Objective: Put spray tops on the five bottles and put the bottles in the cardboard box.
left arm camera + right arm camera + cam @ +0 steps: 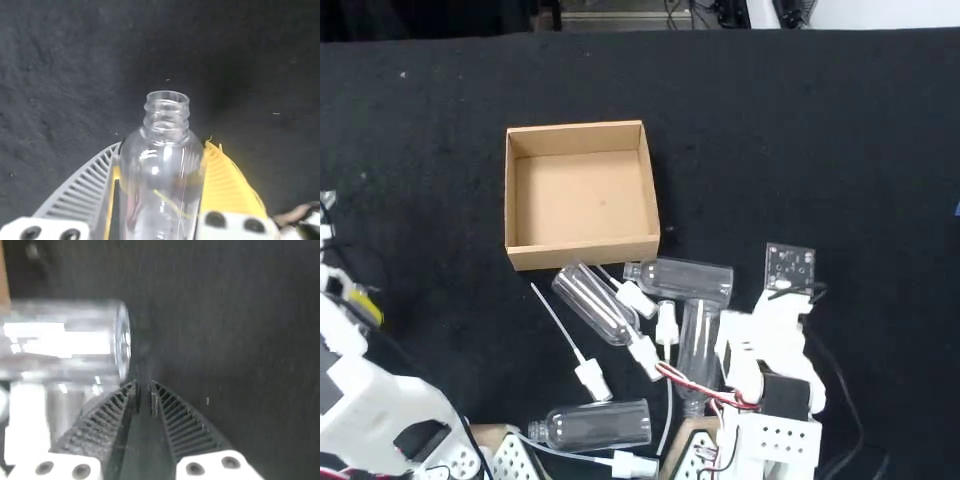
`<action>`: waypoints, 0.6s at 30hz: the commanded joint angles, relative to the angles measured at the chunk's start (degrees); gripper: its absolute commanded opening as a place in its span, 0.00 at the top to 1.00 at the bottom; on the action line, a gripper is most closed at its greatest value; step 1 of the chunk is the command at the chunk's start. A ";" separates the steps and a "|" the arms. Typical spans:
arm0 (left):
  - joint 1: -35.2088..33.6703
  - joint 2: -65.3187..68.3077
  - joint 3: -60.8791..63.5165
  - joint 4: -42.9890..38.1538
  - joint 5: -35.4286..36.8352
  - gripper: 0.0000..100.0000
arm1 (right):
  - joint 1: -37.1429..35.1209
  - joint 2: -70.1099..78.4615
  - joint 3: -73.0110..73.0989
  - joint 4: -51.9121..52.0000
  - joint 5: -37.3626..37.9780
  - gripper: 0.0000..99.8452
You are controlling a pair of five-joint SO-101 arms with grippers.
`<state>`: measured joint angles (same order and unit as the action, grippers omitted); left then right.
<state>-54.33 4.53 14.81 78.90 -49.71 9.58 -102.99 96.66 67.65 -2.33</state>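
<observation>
Left pincer (162,146) grips an uncapped bottle (162,172); right pincer (144,387) nearly closed, empty. I would hold the neck steady and open the right for a spray top (592,378).

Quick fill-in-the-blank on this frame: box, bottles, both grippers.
1. The cardboard box is ___.
2. The left gripper is shut on a topless ___.
3. Outside the box, ___ loose bottles lie on the table.
4. The right gripper is shut on ___.
Missing: empty; bottle; four; nothing.
</observation>
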 commanded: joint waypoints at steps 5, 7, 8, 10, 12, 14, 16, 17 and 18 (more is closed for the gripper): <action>7.34 -9.14 -5.49 9.49 11.87 0.91 | 3.52 -5.49 -0.31 -20.66 8.09 0.99; 8.31 -11.96 -3.65 9.49 14.15 0.93 | 7.65 -5.49 -0.40 -24.53 17.67 0.99; 8.75 -13.54 -2.42 9.49 14.86 0.95 | 9.49 -5.49 -0.48 -26.29 21.36 0.99; 9.71 -17.49 0.84 7.74 16.44 0.97 | 11.52 -5.49 -1.01 -27.87 24.35 0.99; 11.03 -21.54 5.49 3.43 18.99 0.97 | 11.43 -5.41 -3.56 -25.05 24.79 0.99; 12.88 -24.88 11.12 -2.29 22.24 0.97 | 11.43 -5.32 -8.22 -20.40 24.88 0.99; 14.90 -27.69 16.57 -7.56 25.85 0.97 | 11.43 -5.23 -14.11 -16.09 24.88 0.99; 16.04 -29.01 19.03 -9.85 27.69 0.97 | 11.43 -5.05 -17.10 -14.24 24.88 0.99; 17.10 -30.33 21.32 -11.87 29.45 0.97 | 11.08 -4.35 -20.00 -13.01 24.88 0.99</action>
<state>-41.67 -18.59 28.79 76.18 -27.12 19.87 -102.99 87.43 50.59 21.93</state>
